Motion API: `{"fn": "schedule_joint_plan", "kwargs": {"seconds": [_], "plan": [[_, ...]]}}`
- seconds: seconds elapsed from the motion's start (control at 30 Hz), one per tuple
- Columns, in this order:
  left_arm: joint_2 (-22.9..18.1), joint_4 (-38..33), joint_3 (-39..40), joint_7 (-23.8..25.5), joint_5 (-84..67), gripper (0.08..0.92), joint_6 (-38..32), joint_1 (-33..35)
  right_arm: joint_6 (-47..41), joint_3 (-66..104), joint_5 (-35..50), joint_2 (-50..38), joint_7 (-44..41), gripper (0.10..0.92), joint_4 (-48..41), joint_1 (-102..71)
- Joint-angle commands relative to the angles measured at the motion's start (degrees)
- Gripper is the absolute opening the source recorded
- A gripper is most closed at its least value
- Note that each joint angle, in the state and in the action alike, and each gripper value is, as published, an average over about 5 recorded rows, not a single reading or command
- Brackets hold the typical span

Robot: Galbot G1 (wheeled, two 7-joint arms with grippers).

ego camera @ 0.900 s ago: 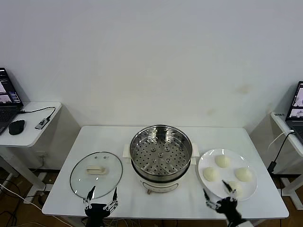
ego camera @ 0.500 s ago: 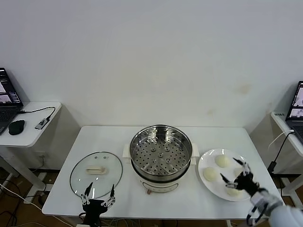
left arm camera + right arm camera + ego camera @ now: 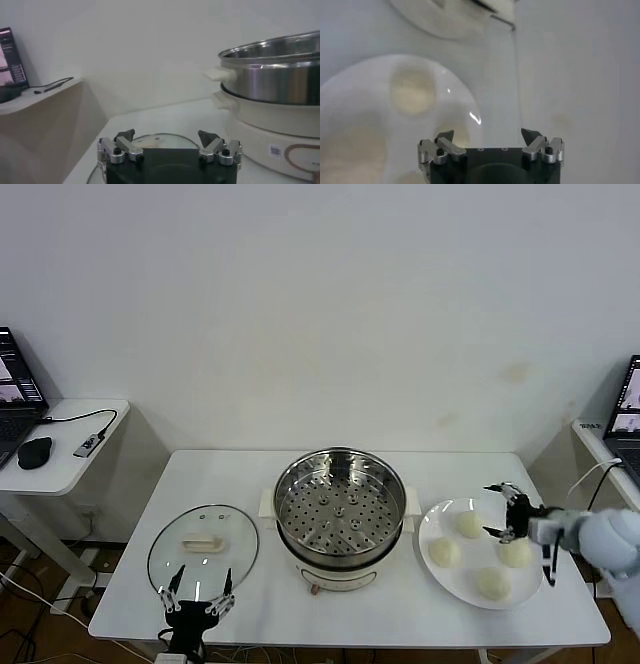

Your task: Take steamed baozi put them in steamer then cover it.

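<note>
Cream-white steamed baozi (image 3: 470,525), four on the plate (image 3: 432,529) right of the empty steamer (image 3: 340,506); right end effector (image 3: 516,510) splayed above them, likely for a pick; left end effector (image 3: 198,600) released, idle near the lid (image 3: 203,551).

You get bright, even overhead light in the head view, with only soft shadows under the round shiny stainless-steel steamer (image 3: 340,506) and faint reflections on the round glass lid with the cream handle (image 3: 203,552) beside it. In the left wrist view you see the steamer's steel wall (image 3: 272,70) streaked with highlights and fairly crisp, while the wall behind it washes out pale. In the right wrist view you will find the flat white plate (image 3: 350,100) and the cream-white dough buns (image 3: 411,91) on it smeared and out of focus, with small glints of glare near the plate's rim.
</note>
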Motion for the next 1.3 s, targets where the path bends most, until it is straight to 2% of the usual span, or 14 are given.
{"fn": "schedule_joint_plan", "kwargs": {"seconds": [0.03, 0.43, 1.0, 1.3], "plan": [[0.12, 0.08, -0.92, -0.11, 0.6, 0.823, 0.65, -0.66, -0.1, -32.41, 1.19, -3.95, -10.37, 0.823, -14.56, 30.9], [0.23, -0.15, -1.93, 0.22, 0.61, 0.823, 1.11, -1.09, -4.89, -44.1, 6.74, 1.36, -12.0, 0.823, -21.49, 38.53], [0.35, -0.17, -3.04, 0.71, 1.51, 0.823, 1.07, -0.77, -6.44, -46.46, 6.28, 11.57, -11.26, 0.822, -31.22, 39.19], [0.37, 0.11, -3.09, 0.82, 1.46, 0.823, 1.0, -0.98, -7.12, -46.75, 5.94, 12.18, -10.69, 0.769, -32.38, 39.2]]}}
